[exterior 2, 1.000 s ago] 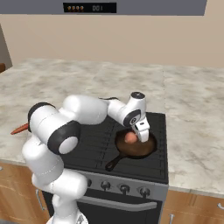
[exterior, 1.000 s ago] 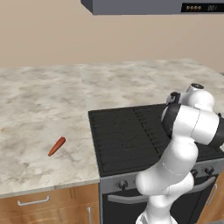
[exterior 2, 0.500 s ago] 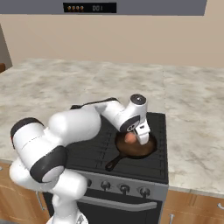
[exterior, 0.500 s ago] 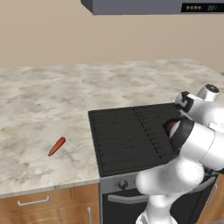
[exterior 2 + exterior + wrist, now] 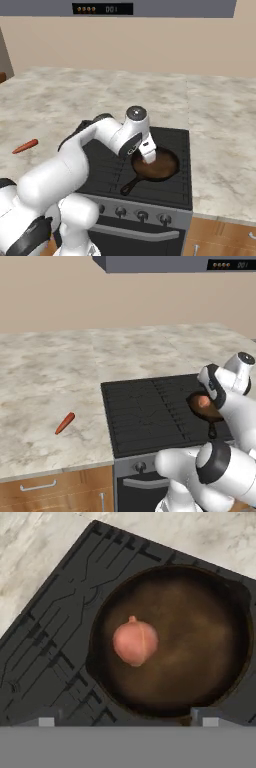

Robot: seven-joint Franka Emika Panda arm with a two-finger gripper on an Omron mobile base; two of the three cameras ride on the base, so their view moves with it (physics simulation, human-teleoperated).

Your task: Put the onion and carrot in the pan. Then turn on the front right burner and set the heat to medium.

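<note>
Pinkish onion (image 5: 135, 643), reddish-brown pan (image 5: 200, 657), orange-red carrot (image 5: 65, 423), black cooktop (image 5: 140, 411).

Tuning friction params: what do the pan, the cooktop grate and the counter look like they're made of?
Pan: looks like dark metal, probably cast iron, with a matte reddish-brown inside.
Cooktop grate: black ridged bars, flat unshiny finish, likely metal.
Counter: pale veined pattern like marble or stone, smooth. Everything is rendered, so these are looks only.

What could not be seen well

The white arm hid most of the pan (image 5: 206, 408) in the left base view, and the hand (image 5: 149, 159) covered the onion (image 5: 135, 643) in the right base view.
</note>
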